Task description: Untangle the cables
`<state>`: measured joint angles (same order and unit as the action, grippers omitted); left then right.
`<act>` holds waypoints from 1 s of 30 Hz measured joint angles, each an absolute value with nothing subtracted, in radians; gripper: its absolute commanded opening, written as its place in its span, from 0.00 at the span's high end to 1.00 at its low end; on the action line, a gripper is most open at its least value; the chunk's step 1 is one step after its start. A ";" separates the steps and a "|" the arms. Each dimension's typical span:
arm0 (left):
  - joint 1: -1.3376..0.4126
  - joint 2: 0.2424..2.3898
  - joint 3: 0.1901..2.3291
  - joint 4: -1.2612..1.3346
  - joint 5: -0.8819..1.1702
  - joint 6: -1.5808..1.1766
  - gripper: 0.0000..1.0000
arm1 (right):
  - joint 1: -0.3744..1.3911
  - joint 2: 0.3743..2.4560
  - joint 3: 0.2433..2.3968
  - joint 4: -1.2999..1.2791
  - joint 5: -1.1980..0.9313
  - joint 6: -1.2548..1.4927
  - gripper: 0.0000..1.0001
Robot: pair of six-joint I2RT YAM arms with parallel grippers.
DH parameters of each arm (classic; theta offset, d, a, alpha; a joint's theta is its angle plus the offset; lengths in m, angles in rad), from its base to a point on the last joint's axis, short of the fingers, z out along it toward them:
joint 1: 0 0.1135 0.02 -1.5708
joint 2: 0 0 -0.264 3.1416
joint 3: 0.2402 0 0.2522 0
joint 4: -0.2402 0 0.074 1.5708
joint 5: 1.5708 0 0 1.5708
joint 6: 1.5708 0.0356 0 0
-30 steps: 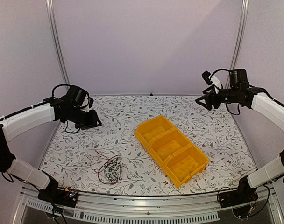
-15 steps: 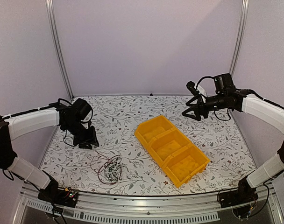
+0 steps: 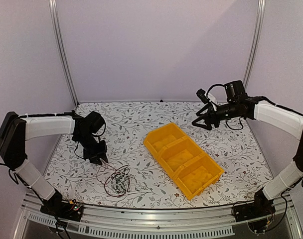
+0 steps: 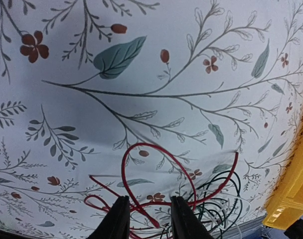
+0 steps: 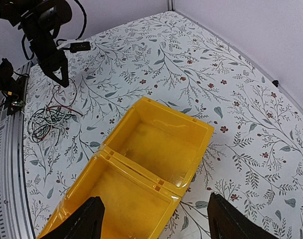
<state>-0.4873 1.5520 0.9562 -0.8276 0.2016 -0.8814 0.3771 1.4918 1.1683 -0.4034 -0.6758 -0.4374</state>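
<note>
The cables [image 3: 116, 180] lie in a loose tangle of red, black and white wires on the flowered table near the front left. My left gripper [image 3: 97, 158] hangs just behind the tangle, pointing down. In the left wrist view its open fingers [image 4: 149, 199] straddle a red wire loop [image 4: 143, 143], with black and white coils [image 4: 219, 211] to the right. Nothing is gripped. My right gripper [image 3: 199, 124] hovers wide open above the far end of the yellow bin. In the right wrist view the tangle [image 5: 49, 119] and the left gripper [image 5: 62, 79] sit at the far left.
A yellow three-compartment bin [image 3: 206, 186] lies diagonally mid-table, its compartments empty; its rim [image 5: 176, 115] shows in the lower left and middle of the right wrist view. A metal rail [image 3: 141, 211] runs along the near edge, and walls enclose the table.
The left arm has swung down and inward to just above the cables, its jaws narrowing a little. The right arm has moved left and lower toward the bin's far end.
</note>
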 measured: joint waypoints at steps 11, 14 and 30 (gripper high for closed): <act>-0.540 1.611 1.090 -0.810 0.152 -0.831 1.00 | 0.423 1.554 1.260 -0.402 -0.683 -0.426 0.36; -0.575 1.576 1.160 -0.778 0.127 -0.757 1.00 | 0.451 1.583 1.308 -0.403 -0.710 -0.430 0.43; -0.618 1.206 1.022 -0.453 0.249 -0.556 1.00 | 0.656 1.908 1.723 -0.438 -0.856 -0.383 0.37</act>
